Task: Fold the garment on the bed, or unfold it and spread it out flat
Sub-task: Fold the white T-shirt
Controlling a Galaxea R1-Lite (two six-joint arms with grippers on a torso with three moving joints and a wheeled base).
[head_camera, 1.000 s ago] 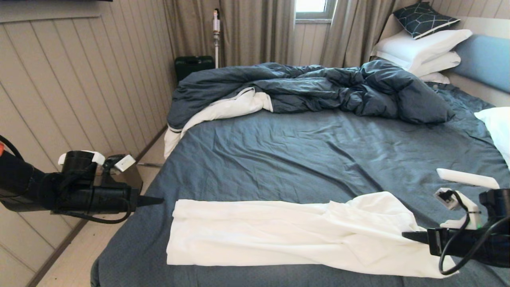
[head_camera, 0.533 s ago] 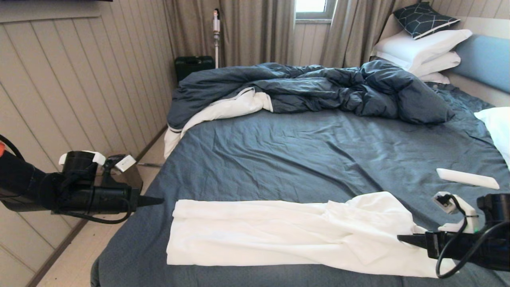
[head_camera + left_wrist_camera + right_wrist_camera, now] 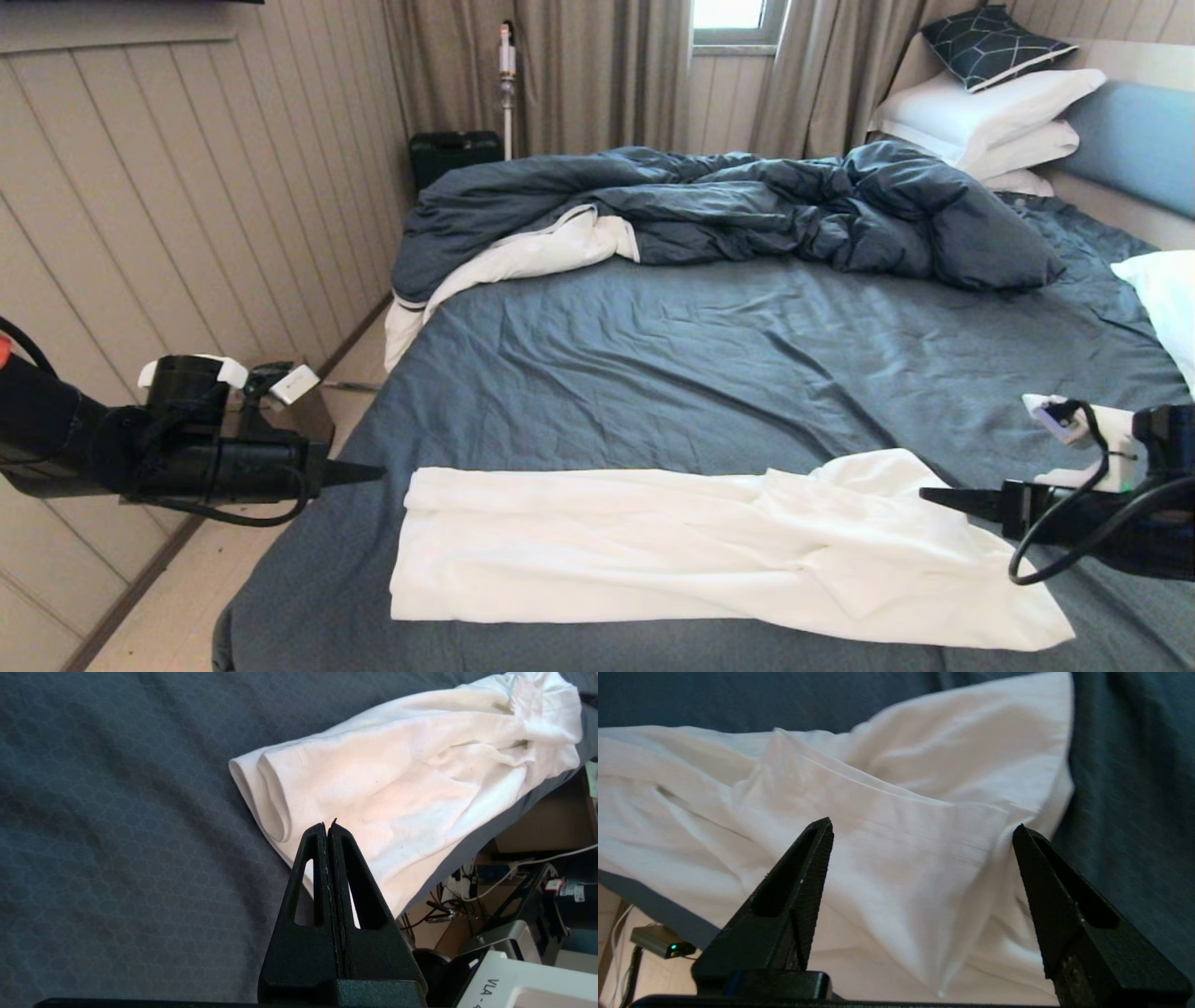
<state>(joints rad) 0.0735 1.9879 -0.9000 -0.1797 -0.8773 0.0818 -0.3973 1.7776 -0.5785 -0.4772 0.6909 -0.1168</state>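
The white garment (image 3: 653,551) lies in a long folded band across the front of the bed (image 3: 747,355), its right end bunched and creased. My left gripper (image 3: 378,471) hovers just off the garment's left end, at the bed's left edge, shut with nothing in it. In the left wrist view its closed fingers (image 3: 328,823) point at the rolled edge of the garment (image 3: 397,788). My right gripper (image 3: 929,495) is over the garment's right end. It stands wide open (image 3: 922,828) above a raised fold of the garment (image 3: 878,812), holding nothing.
A rumpled dark blue duvet (image 3: 747,205) with white lining lies across the far half. White pillows (image 3: 990,112) and a blue headboard (image 3: 1139,140) are at the far right, another pillow (image 3: 1167,299) at the right edge. A panelled wall and floor (image 3: 187,597) run along the left.
My right gripper has moved up and a little left over the garment's right end, uncovering the cloth's near right corner. The left arm and the garment have stayed put.
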